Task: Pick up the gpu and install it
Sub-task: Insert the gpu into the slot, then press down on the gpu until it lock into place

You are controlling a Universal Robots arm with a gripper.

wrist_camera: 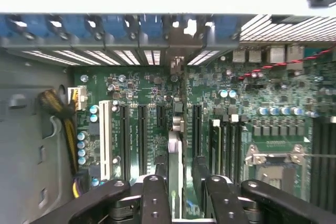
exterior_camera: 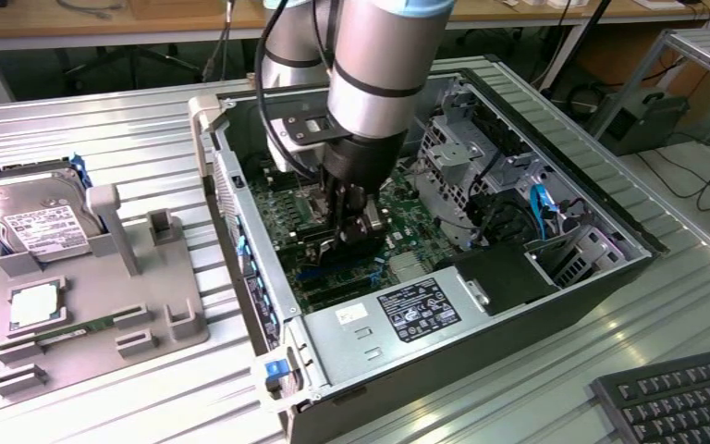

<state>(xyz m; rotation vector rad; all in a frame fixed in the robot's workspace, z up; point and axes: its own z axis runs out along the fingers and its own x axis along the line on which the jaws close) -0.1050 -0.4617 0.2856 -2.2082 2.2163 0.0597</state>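
claw point(wrist_camera: 176, 195) grips the gpu point(wrist_camera: 175, 156) edge-on above the motherboard point(wrist_camera: 273, 103) slots.

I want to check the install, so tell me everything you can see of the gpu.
The gpu is seen edge-on in the wrist view: a thin card with a pale, silvery edge, standing upright over the green motherboard, between the black expansion slots. The tool is shut on it, its black fingers pressing each face. Its lower edge is hidden, so whether it is seated cannot be told.

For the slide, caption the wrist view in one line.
Gripper holds the gpu edge-on over the green motherboard, lined up among its expansion slots.
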